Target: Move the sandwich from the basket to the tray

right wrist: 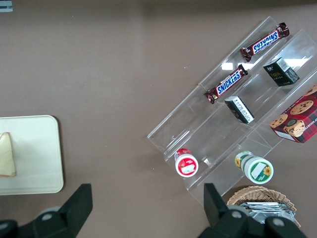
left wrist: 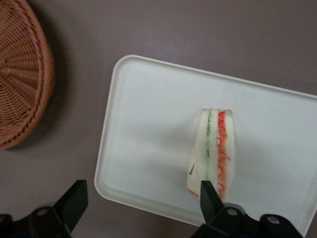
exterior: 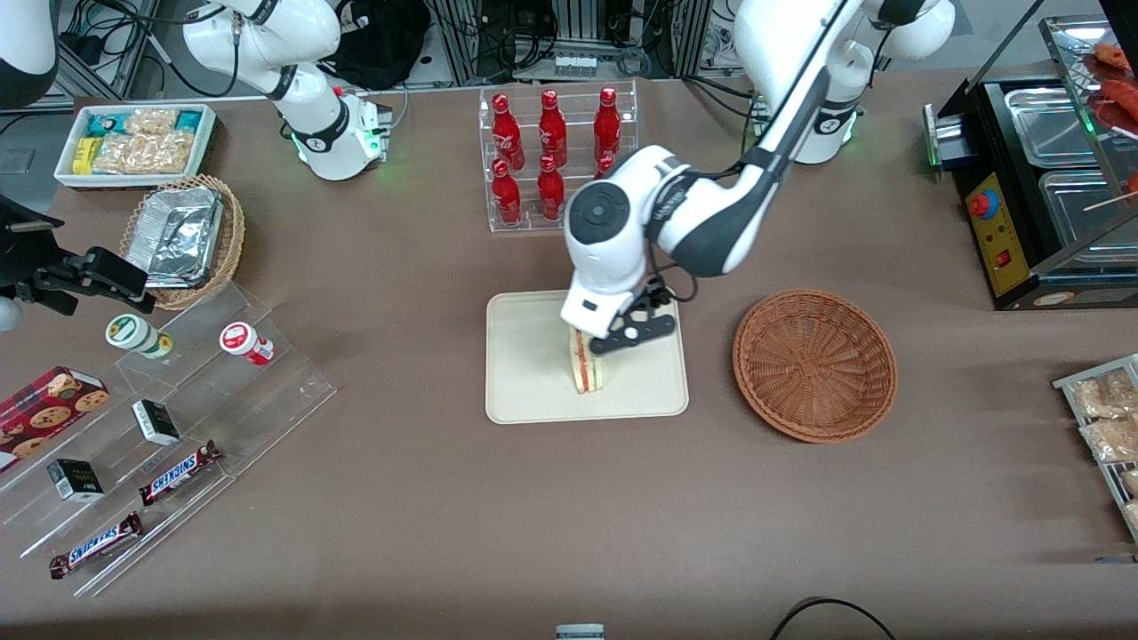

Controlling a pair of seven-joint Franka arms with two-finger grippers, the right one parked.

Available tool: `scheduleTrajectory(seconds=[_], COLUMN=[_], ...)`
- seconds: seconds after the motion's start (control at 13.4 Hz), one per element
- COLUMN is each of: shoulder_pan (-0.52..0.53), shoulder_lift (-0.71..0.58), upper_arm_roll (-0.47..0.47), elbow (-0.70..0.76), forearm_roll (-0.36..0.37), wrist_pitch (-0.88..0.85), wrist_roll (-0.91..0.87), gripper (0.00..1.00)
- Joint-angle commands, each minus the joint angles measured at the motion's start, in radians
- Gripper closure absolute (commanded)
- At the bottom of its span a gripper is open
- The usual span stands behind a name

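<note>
The sandwich, a white wedge with red and green filling, stands on edge on the cream tray. My left gripper hovers well above the tray, over the sandwich's end farther from the front camera. It is open wide with nothing between its fingers, and one fingertip overlaps the sandwich's end. The reddish-brown basket sits beside the tray toward the working arm's end, with nothing in it.
A clear rack of red bottles stands farther from the front camera than the tray. A stepped acrylic stand with snacks, a tan basket of foil trays and a white snack bin lie toward the parked arm's end. A black food warmer stands toward the working arm's end.
</note>
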Motion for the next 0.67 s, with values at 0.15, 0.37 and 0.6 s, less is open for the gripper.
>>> scheduleTrajectory(seconds=[0.15,0.37,0.6], shoulder_pan=[0.113,0.197,0.287], shoulder_lift=[-0.096,-0.172,-0.225], upper_arm_roll=[0.007,0.007,0.007], elbow=[-0.085,-0.158,-0.197], forearm_roll=[-0.001,-0.027,-0.075], wrist_pitch=[-0.027,-0.024,-0.047], wrist_roll=[0.108,0.239,0.396], gripper=[0.00,0.00,0.00])
